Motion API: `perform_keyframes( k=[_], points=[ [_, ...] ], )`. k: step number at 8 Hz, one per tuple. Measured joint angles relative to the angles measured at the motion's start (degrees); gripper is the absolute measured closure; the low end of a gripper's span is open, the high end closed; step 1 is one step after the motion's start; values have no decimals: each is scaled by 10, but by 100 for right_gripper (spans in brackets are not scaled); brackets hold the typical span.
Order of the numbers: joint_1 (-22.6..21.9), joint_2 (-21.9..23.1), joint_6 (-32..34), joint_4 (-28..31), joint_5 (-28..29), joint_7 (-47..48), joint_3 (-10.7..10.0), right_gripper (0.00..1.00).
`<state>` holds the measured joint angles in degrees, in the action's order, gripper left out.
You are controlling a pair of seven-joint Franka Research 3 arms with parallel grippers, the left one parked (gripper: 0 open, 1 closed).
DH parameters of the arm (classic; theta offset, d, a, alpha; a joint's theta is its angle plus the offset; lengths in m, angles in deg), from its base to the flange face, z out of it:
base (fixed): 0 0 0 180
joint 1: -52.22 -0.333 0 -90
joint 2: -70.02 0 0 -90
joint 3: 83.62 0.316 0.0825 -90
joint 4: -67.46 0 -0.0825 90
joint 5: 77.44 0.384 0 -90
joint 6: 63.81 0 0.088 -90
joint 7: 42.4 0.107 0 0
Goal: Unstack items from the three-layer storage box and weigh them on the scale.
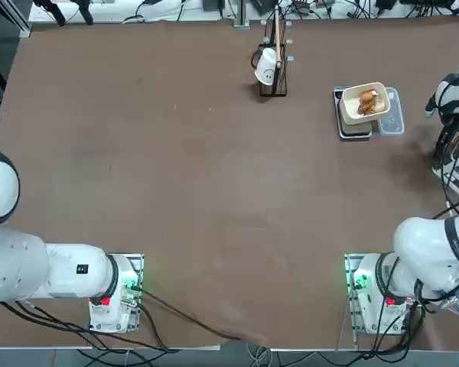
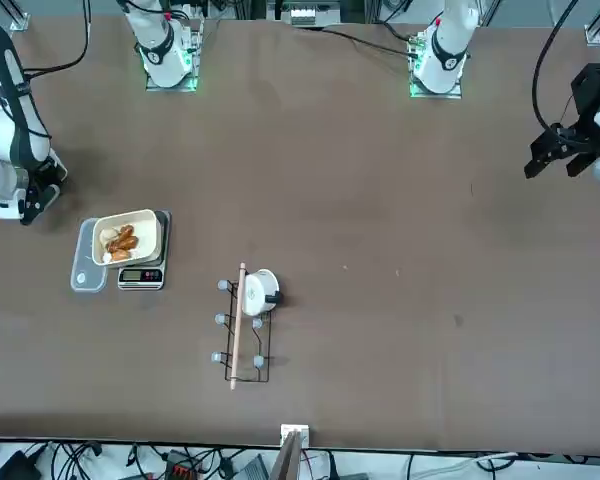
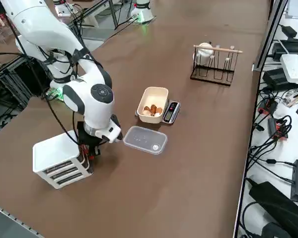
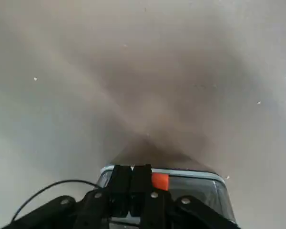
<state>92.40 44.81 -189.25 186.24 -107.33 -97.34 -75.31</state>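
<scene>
The brown table carries the white three-layer storage box at its right edge. The right gripper hangs beside the box's bottom layer, its fingers pressed together by a red-orange tab. Well apart, the cream tray of brown food pieces sits on the scale, beside a clear container.

Top view, clock bearings from table centre: tray holding items atop scale, 2 o'clock. Clear container touching its right. Storage box 3 o'clock, at edge. Mug stand 12–1 o'clock.
</scene>
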Motion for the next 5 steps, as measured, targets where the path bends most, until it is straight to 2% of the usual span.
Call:
perform_keyframes(
  k=[5],
  points=[
    [3,0,26,-14,2,10,5,98]
  ],
)
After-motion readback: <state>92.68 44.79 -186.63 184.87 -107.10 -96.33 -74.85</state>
